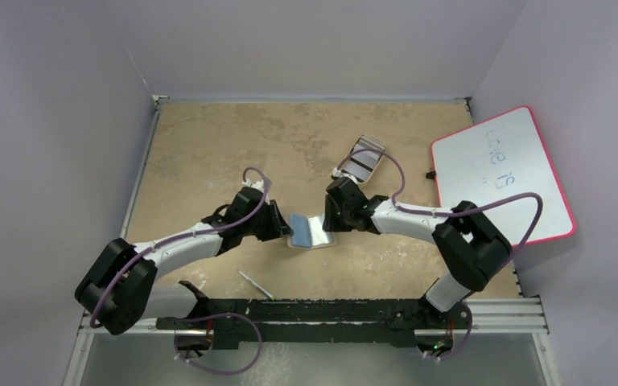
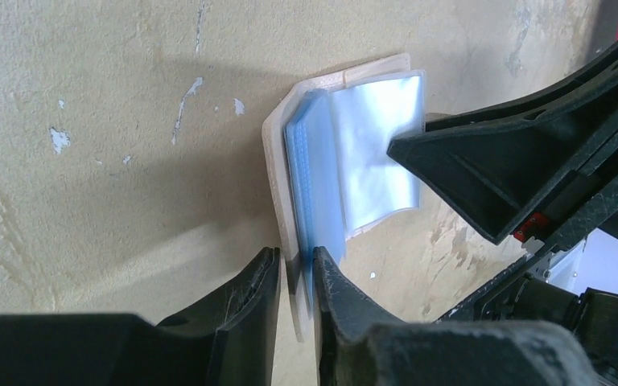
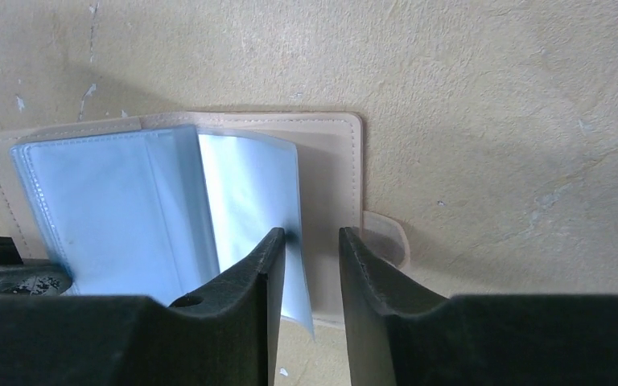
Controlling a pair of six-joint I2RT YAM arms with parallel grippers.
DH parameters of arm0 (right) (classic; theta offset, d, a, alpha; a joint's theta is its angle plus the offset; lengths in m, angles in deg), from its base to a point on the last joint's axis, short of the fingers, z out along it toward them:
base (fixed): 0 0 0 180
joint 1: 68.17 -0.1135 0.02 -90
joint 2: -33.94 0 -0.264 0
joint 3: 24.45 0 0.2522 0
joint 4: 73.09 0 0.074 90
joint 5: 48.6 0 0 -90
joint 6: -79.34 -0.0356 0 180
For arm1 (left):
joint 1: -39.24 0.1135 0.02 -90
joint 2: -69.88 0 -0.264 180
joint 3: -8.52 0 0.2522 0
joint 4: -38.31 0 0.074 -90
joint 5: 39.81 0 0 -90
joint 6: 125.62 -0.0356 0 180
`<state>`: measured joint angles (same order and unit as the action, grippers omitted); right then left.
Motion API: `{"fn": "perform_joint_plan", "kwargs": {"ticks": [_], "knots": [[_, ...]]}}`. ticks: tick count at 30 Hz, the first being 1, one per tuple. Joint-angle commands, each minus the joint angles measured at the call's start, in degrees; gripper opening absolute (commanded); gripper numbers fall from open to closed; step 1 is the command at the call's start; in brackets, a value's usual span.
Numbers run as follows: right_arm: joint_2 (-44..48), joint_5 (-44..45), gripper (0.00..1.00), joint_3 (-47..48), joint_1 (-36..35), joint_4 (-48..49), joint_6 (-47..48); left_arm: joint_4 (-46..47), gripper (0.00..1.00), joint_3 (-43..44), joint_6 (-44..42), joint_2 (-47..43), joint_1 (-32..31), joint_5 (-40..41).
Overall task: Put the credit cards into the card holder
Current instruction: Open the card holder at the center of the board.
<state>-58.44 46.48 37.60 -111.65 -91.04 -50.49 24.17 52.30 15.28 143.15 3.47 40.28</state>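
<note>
Closest to the lens on the left wrist, the left gripper (image 2: 296,277) has its two black fingers pinched on the near edge of the card holder (image 2: 322,161), tan cover and blue pockets squeezed between them, so I call that one clamped on the holder. Same view, the holder stands tilted up off the table (image 2: 88,201) along that edge, and a clear sleeve (image 2: 370,145) fans out toward the right gripper (image 2: 451,153), whose black tip sits against it. Over on the right wrist I get what the left cannot give me: the holder lies spread open, stitched tan flap on the far side, snap tab (image 3: 386,237) poking out beside the finger, blue pockets to the left. The right gripper (image 3: 312,257) has a narrow gap between its fingers, and the edge of the clear sleeve drops into that gap, close along one finger; whether it is truly nipped or just lying there, I cannot tell. From overhead, both arms meet at the middle of the table with the holder between the two grippers. Only this view shows the credit cards (image 1: 361,164), pale with a dark stripe, lying in a tray (image 1: 376,145) beyond the right gripper, well apart from the holder. A whiteboard (image 1: 499,173) with a pink edge lies at the right, and a thin pale stick (image 1: 255,284) rests near the arm bases.
</note>
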Motion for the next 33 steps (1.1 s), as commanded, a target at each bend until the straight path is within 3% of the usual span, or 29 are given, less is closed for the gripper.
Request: {"fn": "perform_joint_plan", "kwargs": {"ticks": [1, 8, 16, 24, 33], "knots": [[1.3, 3.6, 0.33, -0.8, -0.2, -2.0, -0.2, 2.0, 0.22, 0.2, -1.7, -1.0, -0.3, 0.9], [4.5, 3.5, 0.31, 0.6, -0.1, -3.8, 0.3, 2.6, 0.25, 0.1, -1.6, 0.0, -0.3, 0.9], [6.7, 3.0, 0.31, 3.4, -0.1, -5.4, 2.3, 3.5, 0.19, 0.1, -1.6, 0.4, -0.3, 0.7], [6.9, 2.8, 0.31, 3.0, -0.2, -4.3, 2.5, 7.1, 0.29, 0.0, -0.6, 2.0, -0.3, -1.6], [3.7, 4.3, 0.3, -0.5, -0.1, 0.1, 0.9, 11.0, 0.33, -0.8, 1.1, 2.8, -0.3, -2.7]]}}
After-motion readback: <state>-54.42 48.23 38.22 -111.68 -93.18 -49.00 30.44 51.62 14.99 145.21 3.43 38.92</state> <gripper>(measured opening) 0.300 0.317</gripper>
